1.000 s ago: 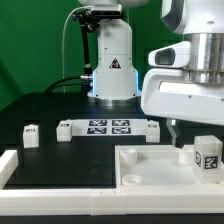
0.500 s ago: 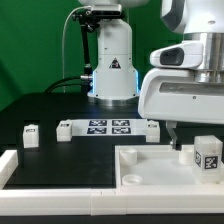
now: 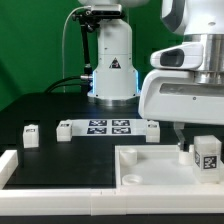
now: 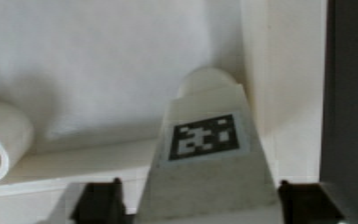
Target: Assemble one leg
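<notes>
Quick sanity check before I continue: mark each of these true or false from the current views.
1. The gripper has the leg between its fingers. True.
2. That leg sits over the tabletop at the exterior view's right. True.
3. The marker board lies on top of the tabletop. False: it lies on the table behind the tabletop, apart from it.
4. A small loose leg stands at the exterior view's left, beyond the marker board's end. True.
5. The held leg carries no marker tag. False: a black-and-white tag shows on it in both views.
</notes>
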Controlling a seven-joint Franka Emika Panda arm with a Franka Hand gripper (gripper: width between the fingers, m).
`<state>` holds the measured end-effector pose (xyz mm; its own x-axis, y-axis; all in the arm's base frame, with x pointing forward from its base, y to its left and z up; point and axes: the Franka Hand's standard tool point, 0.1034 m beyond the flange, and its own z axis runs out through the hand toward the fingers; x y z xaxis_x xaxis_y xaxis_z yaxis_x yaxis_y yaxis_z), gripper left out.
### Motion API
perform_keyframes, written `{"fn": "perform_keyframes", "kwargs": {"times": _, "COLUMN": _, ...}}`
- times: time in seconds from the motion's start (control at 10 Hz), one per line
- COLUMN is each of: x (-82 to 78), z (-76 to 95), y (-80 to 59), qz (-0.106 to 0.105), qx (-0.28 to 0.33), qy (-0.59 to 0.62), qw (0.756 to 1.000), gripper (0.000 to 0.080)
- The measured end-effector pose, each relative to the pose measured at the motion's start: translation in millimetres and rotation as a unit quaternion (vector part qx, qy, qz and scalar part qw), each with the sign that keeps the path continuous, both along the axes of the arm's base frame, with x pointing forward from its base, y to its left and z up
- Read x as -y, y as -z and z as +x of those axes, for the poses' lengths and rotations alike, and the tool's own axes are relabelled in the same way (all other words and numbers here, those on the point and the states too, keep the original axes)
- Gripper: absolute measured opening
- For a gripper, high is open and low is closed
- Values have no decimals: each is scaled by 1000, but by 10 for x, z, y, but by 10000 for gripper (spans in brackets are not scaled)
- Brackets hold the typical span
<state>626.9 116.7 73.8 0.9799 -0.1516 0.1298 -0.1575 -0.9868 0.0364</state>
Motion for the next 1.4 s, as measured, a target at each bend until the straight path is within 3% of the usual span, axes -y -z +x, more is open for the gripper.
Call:
{"fn": "perform_keyframes", "kwargs": {"times": 0.3, "x": -9, "z": -1, "y": 3, "qz": 20, "qx": 7, "qy": 143, "qw": 989, "gripper": 290}}
{"fn": "perform_keyframes", "kwargs": {"times": 0.4, "x": -19, "z": -11, "y": 10, "qz": 34, "qx": 11, "qy": 235, "qw": 971, "gripper": 290}}
{"fn": "perform_keyframes", "kwargs": {"times": 0.8, "x": -24, "z": -31, "y": 40, "qz": 71, "qx": 24, "qy": 515, "qw": 854, "gripper": 290}}
{"fn": "perform_keyframes", "kwargs": {"times": 0.9, "x": -23, "z": -38, "y": 41, "qz": 81, "qx": 27, "qy": 589, "qw": 803, "gripper": 290}}
{"fn": "perform_keyframes", "kwargs": {"times": 1.1, "x": -23, "z": -46, "y": 38, "qz": 88, "qx": 27, "qy": 665, "qw": 742, "gripper": 290}}
{"fn": "perform_keyframes", "kwargs": {"times": 1.2, "x": -22, "z": -47, "y": 38, "qz": 90, "qx": 27, "qy": 676, "qw": 731, "gripper": 290}}
{"fn": "perform_keyframes", "kwargs": {"times": 1.4, "x": -35, "z": -50, "y": 39, "qz": 88, "qx": 26, "qy": 656, "qw": 749, "gripper": 317}}
